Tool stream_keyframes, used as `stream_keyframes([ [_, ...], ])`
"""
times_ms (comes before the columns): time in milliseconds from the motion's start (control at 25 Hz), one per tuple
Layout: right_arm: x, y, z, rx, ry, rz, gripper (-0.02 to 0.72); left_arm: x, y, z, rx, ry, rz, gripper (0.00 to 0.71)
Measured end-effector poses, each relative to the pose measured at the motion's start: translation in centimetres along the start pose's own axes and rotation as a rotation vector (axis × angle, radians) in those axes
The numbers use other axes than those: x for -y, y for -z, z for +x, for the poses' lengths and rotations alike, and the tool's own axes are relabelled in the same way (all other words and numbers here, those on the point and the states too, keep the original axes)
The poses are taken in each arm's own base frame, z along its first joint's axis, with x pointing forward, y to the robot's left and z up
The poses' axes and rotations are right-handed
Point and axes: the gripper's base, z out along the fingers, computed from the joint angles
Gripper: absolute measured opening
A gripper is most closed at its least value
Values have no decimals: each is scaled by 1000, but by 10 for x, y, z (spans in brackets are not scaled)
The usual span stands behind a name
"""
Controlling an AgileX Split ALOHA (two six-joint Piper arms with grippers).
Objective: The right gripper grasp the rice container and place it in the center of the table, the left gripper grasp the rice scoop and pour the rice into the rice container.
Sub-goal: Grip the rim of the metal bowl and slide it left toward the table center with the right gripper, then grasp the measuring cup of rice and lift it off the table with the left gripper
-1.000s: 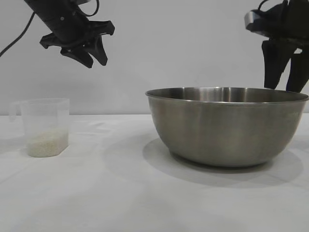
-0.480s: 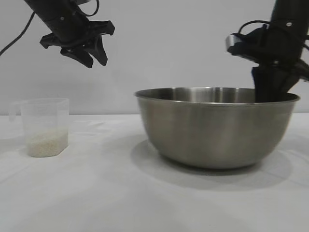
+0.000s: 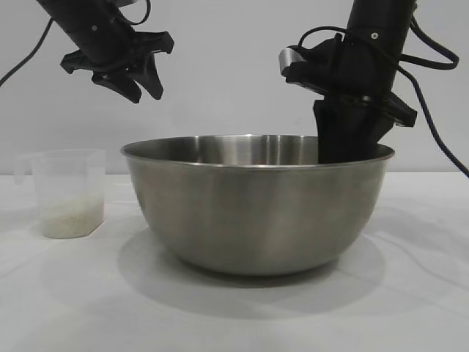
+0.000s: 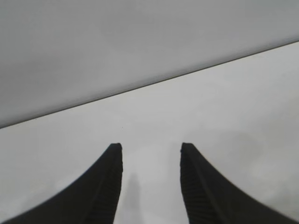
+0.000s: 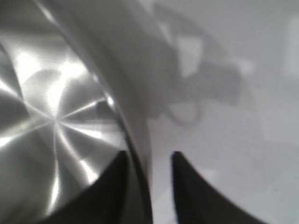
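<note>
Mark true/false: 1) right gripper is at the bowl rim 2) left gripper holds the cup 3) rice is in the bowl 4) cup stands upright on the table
1) True: the right gripper straddles the bowl rim, one finger inside, one outside.
2) False: the left gripper hangs open and empty above the cup.
3) False: the rice sits in the cup; the bowl shows bare metal.
4) True: it stands upright on the table, left of the bowl.

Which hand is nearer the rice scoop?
Left. The left hand hangs above the rice scoop, slightly to its right; the right hand is at the steel bowl's far rim.
</note>
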Motion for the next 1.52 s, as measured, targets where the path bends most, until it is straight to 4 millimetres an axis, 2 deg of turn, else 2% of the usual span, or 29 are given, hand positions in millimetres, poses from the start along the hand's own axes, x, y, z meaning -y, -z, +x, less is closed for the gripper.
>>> stream_keyframes([
  [40, 0, 0, 0, 0, 1, 0, 504, 0, 0, 0, 0, 0, 0, 264],
  [120, -1, 3, 0, 7, 7, 2, 582, 0, 0, 0, -1, 0, 1, 264],
  [240, -7, 21, 2, 48, 25, 13, 579, 0, 0, 0, -5, 0, 5, 264],
  [280, -10, 29, 2, 70, 35, 20, 518, 1, 0, 1, -7, 0, 7, 264],
  [520, -24, 86, 9, 259, 69, 77, 519, 2, 0, 2, -17, -2, 17, 264],
  [600, -21, 97, 15, 315, 59, 98, 519, 2, 0, 2, -18, -2, 19, 264],
  [680, -14, 98, 25, 378, 42, 133, 519, 2, 0, 2, -23, -2, 23, 264],
  [760, -10, 90, 42, 440, 68, 185, 519, 2, 0, 2, -27, -2, 27, 264],
  [840, -6, 73, 68, 499, 86, 251, 519, 3, 0, 3, -33, -2, 33, 264],
  [920, -8, 67, 95, 588, 73, 302, 519, 3, 0, 3, -35, -4, 35, 264],
  [1080, -21, 85, 139, 792, 44, 371, 519, 3, 3, 1, -31, -24, 31, 264],
  [1320, -49, 111, 190, 887, 61, 336, 519, 4, 3, 1, -31, -29, 32, 264],
  [1360, -52, 112, 198, 898, 57, 327, 466, 4, 3, 1, -31, -29, 32, 264],
  [1520, -65, 118, 236, 930, 51, 300, 359, 4, 3, 1, -33, -30, 33, 264],
])
